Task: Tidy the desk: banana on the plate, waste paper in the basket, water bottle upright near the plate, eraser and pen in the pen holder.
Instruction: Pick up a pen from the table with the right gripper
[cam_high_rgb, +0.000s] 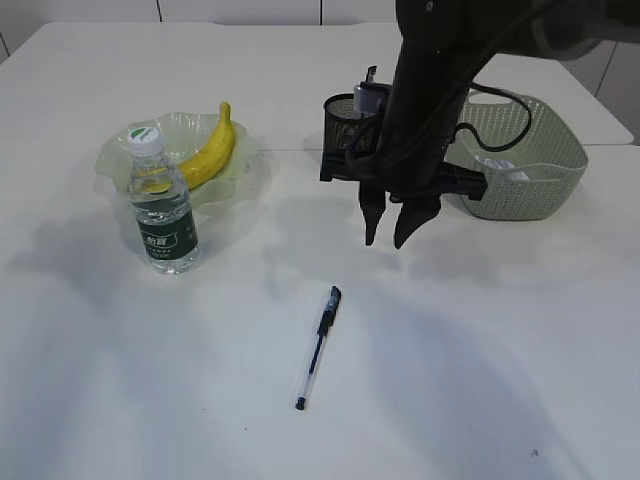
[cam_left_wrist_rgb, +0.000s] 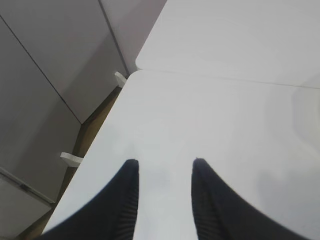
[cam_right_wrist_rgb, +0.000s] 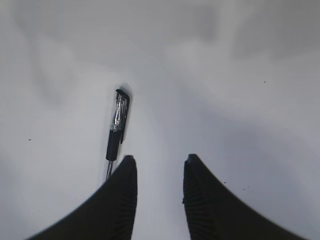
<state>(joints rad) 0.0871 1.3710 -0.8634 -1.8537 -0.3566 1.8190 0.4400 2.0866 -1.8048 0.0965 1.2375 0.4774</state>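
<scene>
I am watching the right gripper (cam_high_rgb: 397, 228) hanging above the desk (cam_high_rgb: 480, 350), its black fingers (cam_right_wrist_rgb: 120, 200) pointing down with a clear gap between them, parted and gripping nothing. In its wrist view the pen (cam_right_wrist_rgb: 116, 131) is lying on the white top just beyond the left finger, apart from it. From the exterior view the pen (cam_high_rgb: 319, 346) is resting flat, nearer the front edge than the gripper. The left gripper (cam_left_wrist_rgb: 162, 197) is showing only in its own wrist view, partly spread, empty, over a bare corner of the desk (cam_left_wrist_rgb: 215, 115). The banana (cam_high_rgb: 213, 150) is lying in the plate (cam_high_rgb: 250, 172). The water bottle (cam_high_rgb: 162, 203) is standing upright right in front of it. The pen holder (cam_high_rgb: 342, 125) is sitting behind the arm, beside the basket (cam_high_rgb: 535, 165).
</scene>
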